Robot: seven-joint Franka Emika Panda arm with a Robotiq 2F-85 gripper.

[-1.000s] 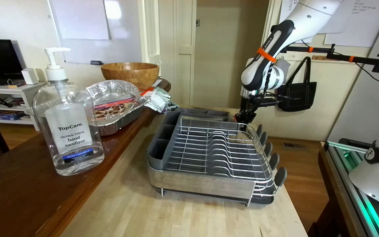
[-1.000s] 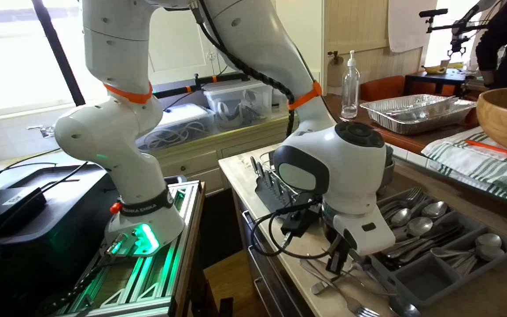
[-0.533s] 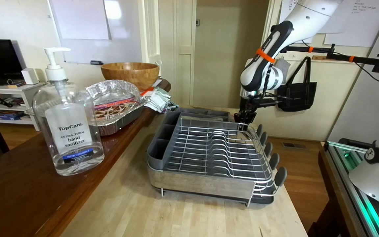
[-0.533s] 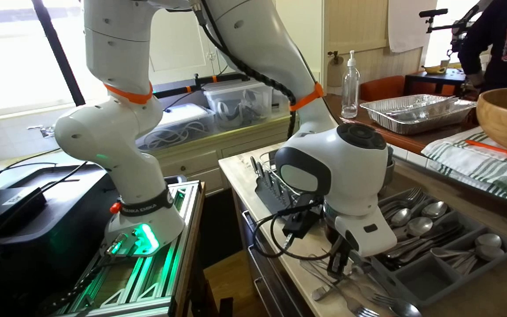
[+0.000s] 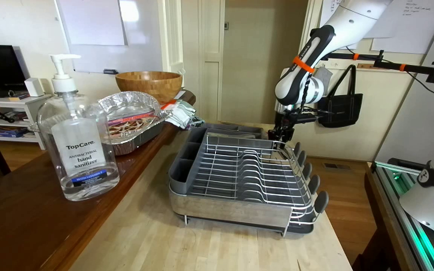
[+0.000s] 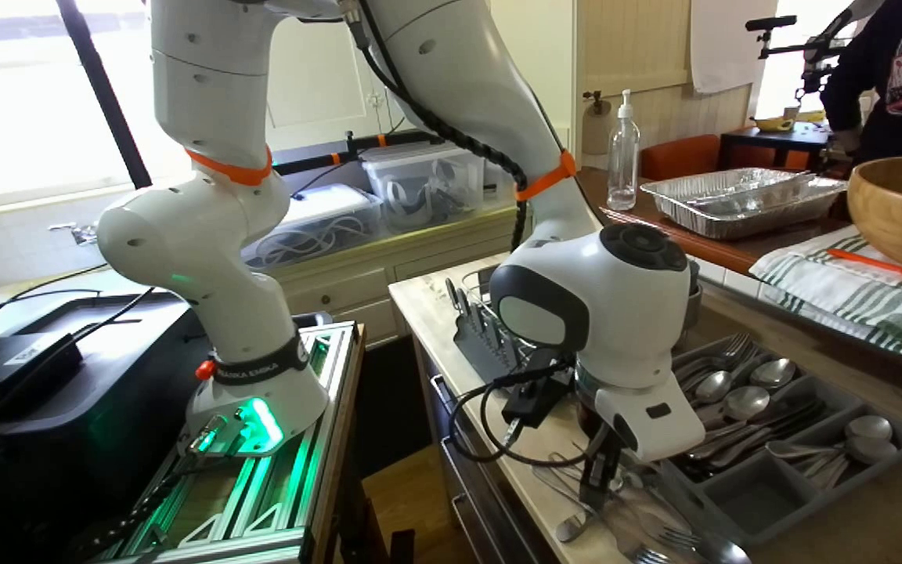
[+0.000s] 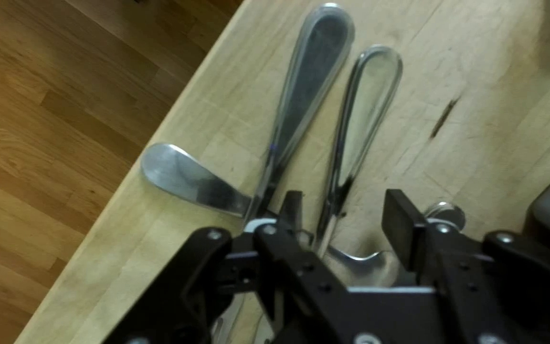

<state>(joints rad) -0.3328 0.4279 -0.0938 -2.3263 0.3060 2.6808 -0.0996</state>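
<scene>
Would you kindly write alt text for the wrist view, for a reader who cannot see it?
An open black gripper hangs over loose metal cutlery on a pale wooden countertop, two handles pointing toward the picture's top; contact is unclear. Wooden floor shows beyond the countertop's left edge.

The desk [image 5: 202,250] is a pale wooden top with faint plank lines and a dark mark [image 7: 443,118]. A dish rack [image 5: 232,210] stands on it near the long edge, and a gray tray [image 6: 764,499] lies on it as well. Just beside the tray, a spoon [image 6: 723,551] and a fork [image 6: 678,536] lie loose on the wood. In the wrist view, a broad handle [image 7: 306,95] and a narrower handle [image 7: 362,126] lie nearly parallel, their rounded ends apart. A flat handle [image 7: 191,180] crosses the broad one at an angle, its tip just beside the desk's edge. A rounded metal end [image 7: 447,213] shows too, the rest hidden.
</scene>
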